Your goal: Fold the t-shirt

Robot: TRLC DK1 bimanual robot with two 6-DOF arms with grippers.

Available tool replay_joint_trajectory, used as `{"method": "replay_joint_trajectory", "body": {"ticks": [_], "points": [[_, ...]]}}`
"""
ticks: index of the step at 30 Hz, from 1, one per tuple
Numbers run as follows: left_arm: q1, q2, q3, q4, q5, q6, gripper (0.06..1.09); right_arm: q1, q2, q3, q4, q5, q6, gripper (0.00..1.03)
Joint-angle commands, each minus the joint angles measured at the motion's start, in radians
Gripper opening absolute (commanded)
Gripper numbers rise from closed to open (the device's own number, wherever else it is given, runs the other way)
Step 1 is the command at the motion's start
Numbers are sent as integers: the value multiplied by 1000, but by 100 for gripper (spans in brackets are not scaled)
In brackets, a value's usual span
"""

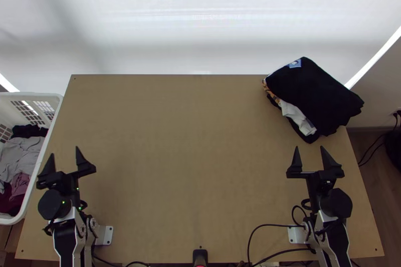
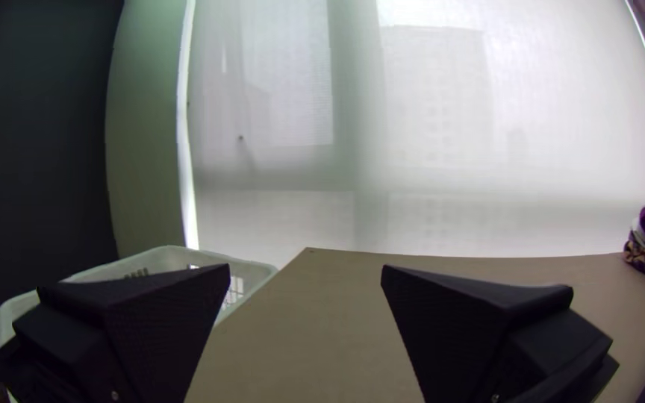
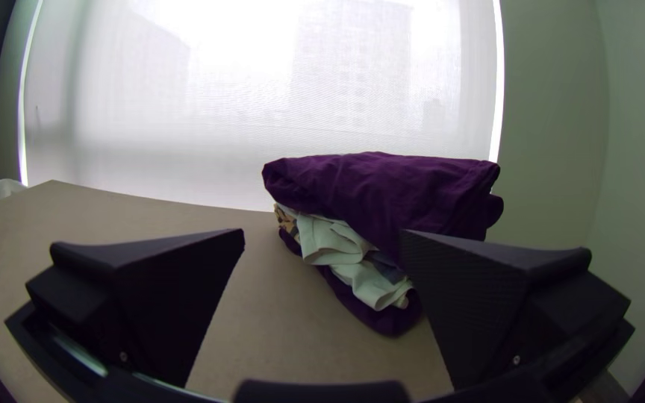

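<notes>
In the top view my left gripper (image 1: 64, 157) stands open over the table's left side, near the basket. My right gripper (image 1: 310, 156) is open at the right side, just below the clothes pile (image 1: 313, 94). That pile lies stacked and folded at the table's far right corner, a black piece on top, white and patterned cloth under it. In the left wrist view my left gripper (image 2: 305, 272) has nothing between its fingers. In the right wrist view my right gripper (image 3: 322, 235) is spread, and the pile (image 3: 382, 186) looks dark purple beyond it.
A white basket (image 1: 56, 116) with grey, black and dark red clothes (image 1: 22, 154) stands at the table's left edge. Bare wooden table (image 1: 190, 157) lies between the arms. Black cables (image 1: 260, 227) run along the near edge, beside a small black object (image 1: 200, 256).
</notes>
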Motion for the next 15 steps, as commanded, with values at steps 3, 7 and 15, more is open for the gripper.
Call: {"method": "replay_joint_trajectory", "body": {"ticks": [3,7,15], "points": [[122,-7,51,-9,-10,86,104,-6,-4,-13,-3,0,-18,98],[147,-2,166,-72,-10,83,104,-6,-4,-13,-3,0,-18,98],[194,295,520,-212,-11,39,104,-6,-4,-13,-3,0,-18,98]]}}
